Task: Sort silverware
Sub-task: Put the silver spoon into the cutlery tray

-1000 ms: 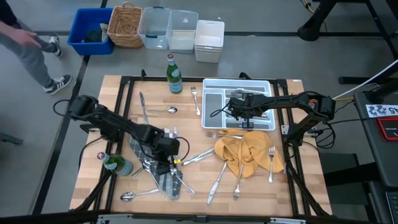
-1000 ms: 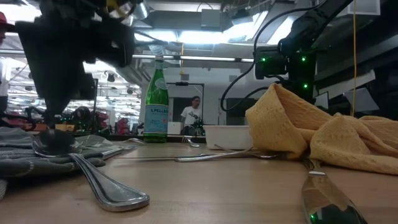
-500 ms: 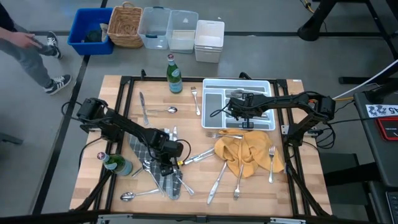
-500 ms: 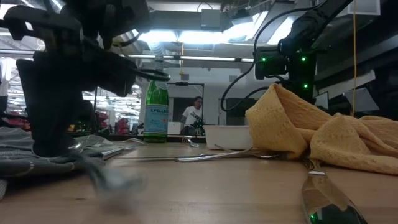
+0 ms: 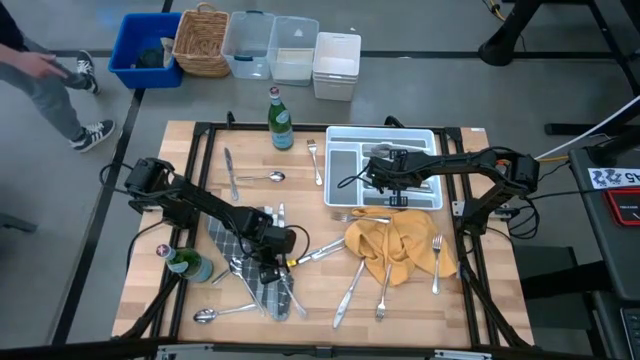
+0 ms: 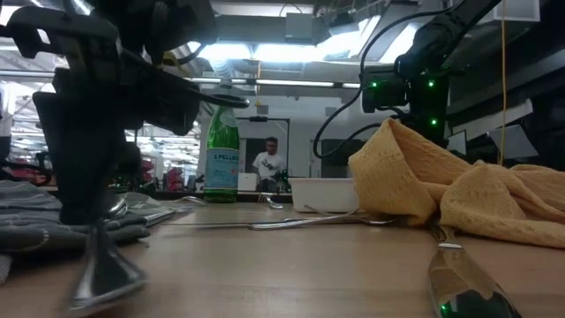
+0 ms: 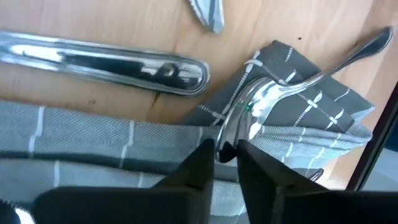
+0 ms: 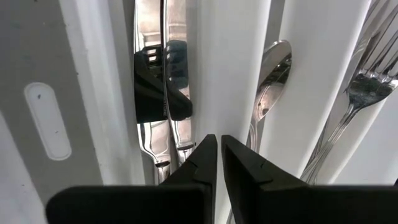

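Since a moment ago, left gripper [image 7: 225,163] has lowered onto a spoon [image 7: 273,93], fingers clamped on its half-hidden bowl above grey cloth [image 7: 93,134]. Right gripper [image 8: 217,163], fingers together, hovers over the tray [image 8: 230,68].

Left claw [image 5: 271,268] low at the table's front, fingers pinched nearly together — right claw [image 5: 381,171] closed, arm outstretched

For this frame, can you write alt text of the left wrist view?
The left gripper's fingers are pinched on a spoon lying on a grey checked cloth. Beyond it, a knife handle lies on the bare wooden table.
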### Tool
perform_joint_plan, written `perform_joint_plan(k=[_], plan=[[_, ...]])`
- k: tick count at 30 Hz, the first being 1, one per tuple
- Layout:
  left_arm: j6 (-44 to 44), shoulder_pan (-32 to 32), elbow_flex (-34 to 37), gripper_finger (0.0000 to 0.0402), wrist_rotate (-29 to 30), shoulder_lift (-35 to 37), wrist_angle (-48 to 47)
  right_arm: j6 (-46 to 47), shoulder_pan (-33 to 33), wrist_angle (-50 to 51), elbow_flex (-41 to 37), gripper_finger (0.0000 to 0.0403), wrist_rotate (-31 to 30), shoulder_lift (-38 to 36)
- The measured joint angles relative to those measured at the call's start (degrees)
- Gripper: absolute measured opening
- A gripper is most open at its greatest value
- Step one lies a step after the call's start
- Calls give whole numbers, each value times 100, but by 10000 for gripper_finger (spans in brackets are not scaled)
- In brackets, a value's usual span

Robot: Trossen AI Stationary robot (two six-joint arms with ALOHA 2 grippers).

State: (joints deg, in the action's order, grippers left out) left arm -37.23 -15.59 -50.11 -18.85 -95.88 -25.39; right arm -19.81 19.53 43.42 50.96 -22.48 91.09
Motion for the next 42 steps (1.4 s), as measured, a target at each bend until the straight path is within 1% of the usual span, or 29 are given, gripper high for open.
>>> perform_joint_plan(k=[3,5,15,19,25,34,42], plan=[[47,0,0,19,44,1,159,1,0,0,0,30,0,0],[59,0,0,7,73,2,201,0,0,0,0,30,1,0],[-6,0,0,4,101,2,260,0,0,83,5,30,-2,2],[-30,0,0,3,89,103,254,2,0,559,202,30,-28,4],[-187,143,2,1,126,458,333,2,0,1192,696,30,-22,2],[-502,647,2,0,136,891,1357,23,0,2196,1662,30,-3,4],[-755,1229,-2,0,142,929,2769,750,0,3234,2512,30,-1,2]])
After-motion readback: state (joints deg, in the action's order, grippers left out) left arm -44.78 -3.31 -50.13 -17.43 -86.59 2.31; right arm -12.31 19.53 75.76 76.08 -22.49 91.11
